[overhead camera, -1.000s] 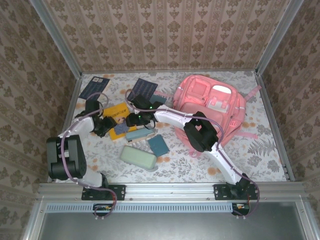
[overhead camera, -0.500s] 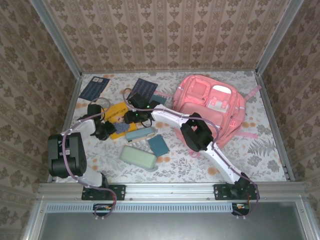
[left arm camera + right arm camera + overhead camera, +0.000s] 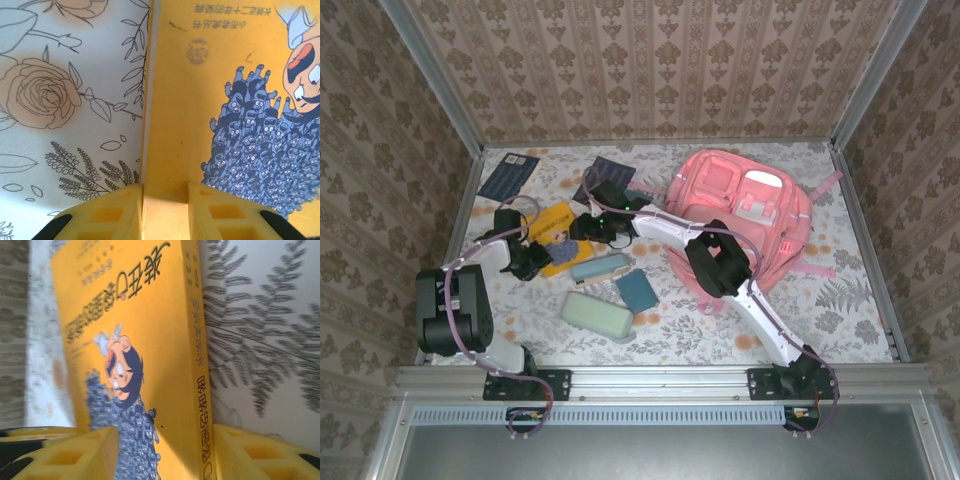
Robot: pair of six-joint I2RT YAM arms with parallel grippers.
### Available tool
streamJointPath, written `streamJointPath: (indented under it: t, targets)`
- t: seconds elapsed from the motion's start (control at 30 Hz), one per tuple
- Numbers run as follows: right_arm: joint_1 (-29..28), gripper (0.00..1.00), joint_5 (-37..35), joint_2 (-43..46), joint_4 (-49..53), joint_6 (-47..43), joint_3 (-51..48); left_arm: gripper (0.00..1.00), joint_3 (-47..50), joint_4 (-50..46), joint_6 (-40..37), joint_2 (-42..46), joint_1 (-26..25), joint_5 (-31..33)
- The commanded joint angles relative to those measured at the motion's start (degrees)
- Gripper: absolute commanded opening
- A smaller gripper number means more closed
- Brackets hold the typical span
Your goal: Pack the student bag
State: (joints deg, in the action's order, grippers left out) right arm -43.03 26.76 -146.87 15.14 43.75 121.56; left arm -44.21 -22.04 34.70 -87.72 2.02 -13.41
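Note:
The pink student bag (image 3: 740, 212) lies at the back right with its front pockets up. A yellow book (image 3: 556, 235) with a cartoon cover lies left of centre. My left gripper (image 3: 529, 259) is at its near-left corner. In the left wrist view its fingers (image 3: 117, 212) are a narrow gap apart over the yellow book (image 3: 210, 90), with the book's edge between them. My right gripper (image 3: 591, 228) is at the book's right side. Its jaws stand wide apart, with the tilted cover and spine of the book (image 3: 150, 360) between them.
A pale green pencil case (image 3: 597, 315) lies near the front. Two teal items (image 3: 601, 268) (image 3: 637, 290) sit just behind it. Dark blue notebooks (image 3: 508, 176) (image 3: 611, 176) lie at the back by the wall. Metal rails edge the flowered table (image 3: 840, 300).
My right gripper has moved a little toward the back, and more of the yellow cover shows beside it. The left gripper has barely shifted.

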Motion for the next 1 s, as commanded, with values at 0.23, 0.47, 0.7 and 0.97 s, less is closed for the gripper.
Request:
streamJointPath:
  t: [0.23,0.47,0.7,0.97]
  targets:
    - [-1.88,0.32,14.65,4.5,-11.47,7.82,-1.89,0.27,1.27,-0.36,-0.77,-1.87,0.02,-0.83]
    - [-0.31,0.0,10.99,6.97,-10.31,6.09,-4.82,0.4,-0.15,-2.29,-0.38,1.4,0.26,-1.43]
    - [1.85,0.0,9.11,15.2,-20.77,10.97,-12.28,0.71,-1.86,-2.26,3.94,12.24,2.49,-8.59]
    - [5.41,0.0,9.5,26.49,-27.59,16.55,-21.2,0.82,-0.56,13.48,16.4,17.7,3.35,-21.82]
